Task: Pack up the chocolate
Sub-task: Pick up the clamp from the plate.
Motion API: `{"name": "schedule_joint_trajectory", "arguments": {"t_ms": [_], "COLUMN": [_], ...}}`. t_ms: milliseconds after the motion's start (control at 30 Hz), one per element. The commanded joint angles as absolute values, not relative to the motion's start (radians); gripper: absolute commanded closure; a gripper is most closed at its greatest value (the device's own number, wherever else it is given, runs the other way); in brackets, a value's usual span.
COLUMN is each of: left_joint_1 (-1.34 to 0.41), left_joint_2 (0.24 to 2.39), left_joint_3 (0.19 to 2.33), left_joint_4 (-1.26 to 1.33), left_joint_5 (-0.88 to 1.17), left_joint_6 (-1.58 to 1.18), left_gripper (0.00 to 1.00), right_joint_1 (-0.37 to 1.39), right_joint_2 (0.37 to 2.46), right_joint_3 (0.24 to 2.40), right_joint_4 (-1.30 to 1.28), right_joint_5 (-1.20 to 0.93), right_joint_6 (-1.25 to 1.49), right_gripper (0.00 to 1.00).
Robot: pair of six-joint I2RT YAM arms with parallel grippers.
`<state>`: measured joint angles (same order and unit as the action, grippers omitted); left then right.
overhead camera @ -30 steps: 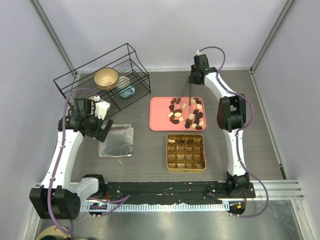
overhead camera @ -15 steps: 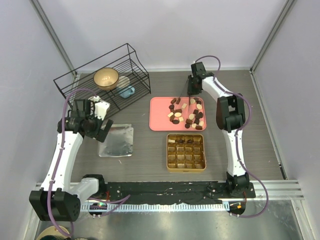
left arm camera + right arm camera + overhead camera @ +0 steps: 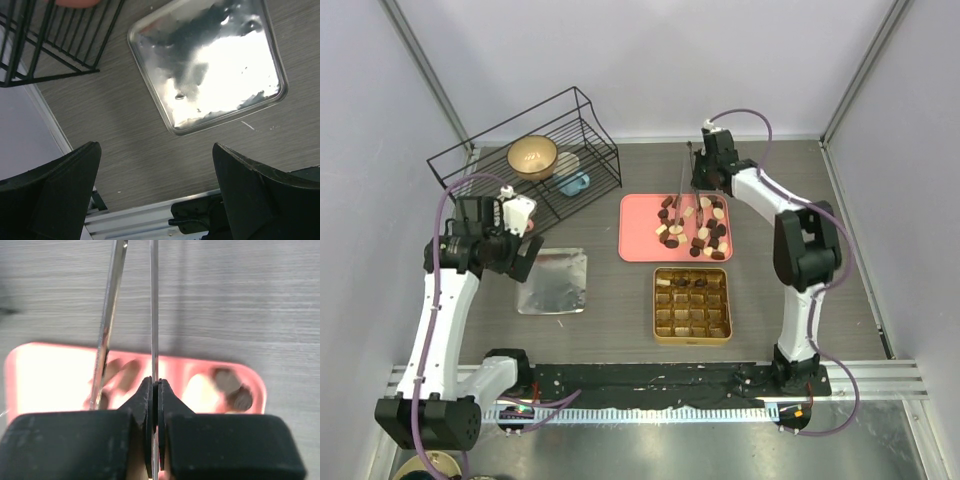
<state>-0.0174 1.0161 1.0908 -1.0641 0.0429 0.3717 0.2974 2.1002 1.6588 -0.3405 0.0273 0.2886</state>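
Many small chocolate pieces (image 3: 698,226), dark brown and cream, lie on the pink tray (image 3: 638,238). The gold gridded tin (image 3: 692,340) sits in front of it, with a few pieces in its far row. My right gripper (image 3: 707,168) is over the tray's far edge, shut on thin metal tongs (image 3: 686,186) whose tips reach down to the pieces. In the right wrist view the gripper (image 3: 154,390) clamps one tong blade (image 3: 154,315); the other blade (image 3: 112,305) stands apart. My left gripper (image 3: 523,252) is open and empty at the silver lid's (image 3: 553,281) left edge, and it shows above the table in the left wrist view (image 3: 155,147).
A black wire rack (image 3: 590,120) at the back left holds a gold bowl (image 3: 532,155) and a blue item (image 3: 575,183). The silver lid (image 3: 210,65) lies flat in the left wrist view. An aluminium rail (image 3: 660,380) runs along the near edge.
My right wrist has turned and come forward, and the tongs have swung from slanting to nearly straight above the tray's back. My left arm has barely moved.
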Motion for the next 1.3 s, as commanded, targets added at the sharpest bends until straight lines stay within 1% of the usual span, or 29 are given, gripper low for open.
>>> {"name": "schedule_joint_trajectory", "arguments": {"t_ms": [0,33,100,167,200,233,300,333,467,567,667,867,933,1067,1267], "left_joint_1": [-0.014,-0.014,-0.014,-0.014,-0.014,-0.014,-0.014,-0.014,-0.014,-0.017,-0.031,-0.052,-0.052,-0.052,-0.052], "left_joint_2": [0.957,0.957,0.971,0.991,0.992,0.992,0.979,0.971,0.908,0.864,0.848,0.834,0.844,0.842,0.83], "left_joint_3": [1.219,1.277,1.342,1.442,1.471,1.521,1.551,1.561,1.508,1.438,1.422,1.405,1.402,1.371,1.321], "left_joint_4": [-1.13,-1.165,-1.204,-1.262,-1.281,-1.302,-1.304,-1.298,-1.162,-1.03,-1.009,-1.017,-1.016,-0.962,-0.919], "left_joint_5": [0.15,0.207,0.274,0.407,0.463,0.597,0.726,0.864,1.102,1.214,1.264,1.298,1.33,1.358,1.382], "left_joint_6": [0.339,0.334,0.322,0.313,0.314,0.316,0.333,0.336,0.269,0.1,0.081,0.133,0.133,0.089,0.034], "left_gripper": [0.0,0.0,0.0,0.0,0.0,0.0,0.0,0.0,0.0,0.0,0.0,0.0,0.0,0.05,0.06], "right_joint_1": [0.415,0.435,0.509,0.567,0.63,0.655,0.727,0.744,0.856,0.959,1.04,1.136,1.155,1.189,1.207], "right_joint_2": [1.736,1.692,1.561,1.467,1.374,1.333,1.229,1.203,1.102,1.092,1.118,1.169,1.17,1.167,1.196], "right_joint_3": [1.44,1.393,1.268,1.185,1.095,1.053,0.973,0.953,0.896,0.919,0.948,0.999,1.002,1.006,1.011], "right_joint_4": [-0.008,0.086,0.155,0.251,0.335,0.372,0.438,0.454,0.505,0.508,0.543,0.664,0.692,0.767,0.883], "right_joint_5": [0.046,0.066,0.083,0.115,0.144,0.176,0.21,0.222,0.27,0.32,0.321,0.282,0.278,0.278,0.262], "right_joint_6": [0.23,0.223,0.207,0.203,0.199,0.204,0.227,0.257,0.285,0.244,0.227,0.238,0.241,0.238,0.276], "right_gripper": [0.99,0.99,0.99,0.99,0.99,0.99,0.99,0.99,0.99,0.99,0.99,0.99,0.99,0.99,0.99]}}
